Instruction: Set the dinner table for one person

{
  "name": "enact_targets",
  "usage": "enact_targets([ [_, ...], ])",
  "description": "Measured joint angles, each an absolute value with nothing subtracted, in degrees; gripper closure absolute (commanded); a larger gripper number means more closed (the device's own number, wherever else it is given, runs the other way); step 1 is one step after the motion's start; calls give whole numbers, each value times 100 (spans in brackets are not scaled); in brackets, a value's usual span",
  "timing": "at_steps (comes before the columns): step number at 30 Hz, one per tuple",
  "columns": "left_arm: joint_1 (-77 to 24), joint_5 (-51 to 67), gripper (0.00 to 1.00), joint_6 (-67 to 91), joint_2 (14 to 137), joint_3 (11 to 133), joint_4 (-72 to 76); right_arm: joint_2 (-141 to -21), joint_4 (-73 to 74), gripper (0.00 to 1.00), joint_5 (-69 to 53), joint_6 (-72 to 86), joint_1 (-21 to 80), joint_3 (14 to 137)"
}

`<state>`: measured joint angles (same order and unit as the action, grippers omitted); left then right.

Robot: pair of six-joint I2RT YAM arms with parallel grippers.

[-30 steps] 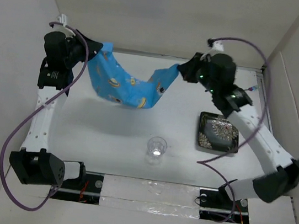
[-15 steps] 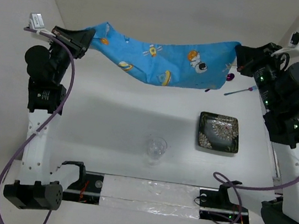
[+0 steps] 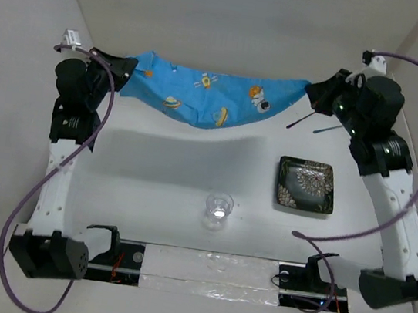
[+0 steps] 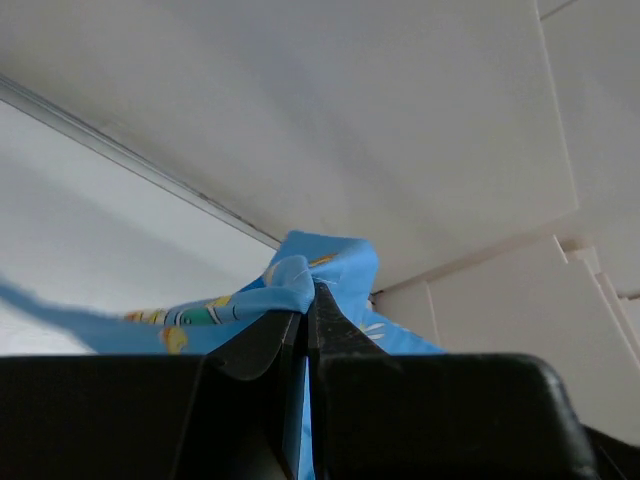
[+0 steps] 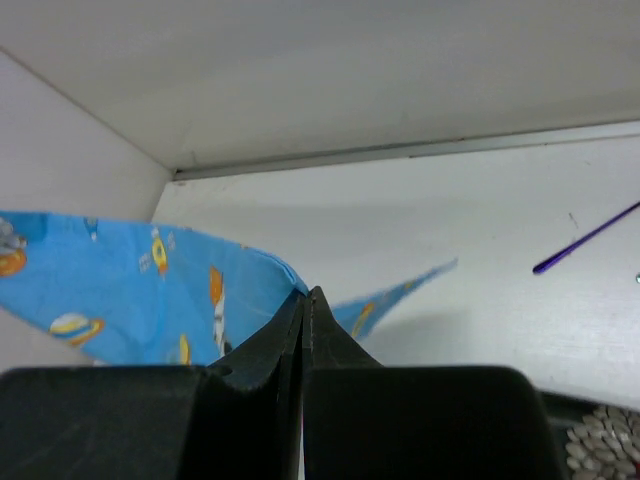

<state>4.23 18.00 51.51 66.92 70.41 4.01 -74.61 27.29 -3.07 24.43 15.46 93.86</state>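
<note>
A blue cloth with space cartoons (image 3: pixel 214 95) hangs stretched in the air over the far part of the white dinner table (image 3: pixel 152 172). My left gripper (image 3: pixel 130 68) is shut on its left corner (image 4: pixel 300 280). At the other end my right gripper (image 3: pixel 311 93) is shut on the right corner (image 5: pixel 285 280). The cloth (image 5: pixel 130 290) sags in the middle between the two grippers. A dark patterned square plate (image 3: pixel 305 185) lies on the table at the right. A clear glass (image 3: pixel 218 209) stands near the front middle.
Thin purple utensils (image 3: pixel 318 125) lie on the table at the far right, below the right gripper; one shows as a purple stick (image 5: pixel 585 238) in the right wrist view. White walls enclose the table on three sides. The arm bases (image 3: pixel 209 269) line the near edge.
Both grippers first rose and spread wide apart, pulling the sagging cloth taut; since then they have lowered and come slightly inward with it, both still shut on it.
</note>
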Motion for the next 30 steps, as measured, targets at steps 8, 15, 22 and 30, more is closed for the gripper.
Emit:
enact_targets([
  [8,-93,471,100,4416,5063,7397,-1210,-5704,3321,100,-331,2438,1774,9120],
  [15,-97,73,100,4331,4873,7220,-1483,-6147,3157,100,-193,2416,1715,9155],
  [22,-71,117,100,4309,5872,6180,-919,-7915,2143,100,-224,2425,1409,8493],
  [30,1,395,100,4226,8768,6250,318,-10610,1474,100,-513,2449,1074,8906],
])
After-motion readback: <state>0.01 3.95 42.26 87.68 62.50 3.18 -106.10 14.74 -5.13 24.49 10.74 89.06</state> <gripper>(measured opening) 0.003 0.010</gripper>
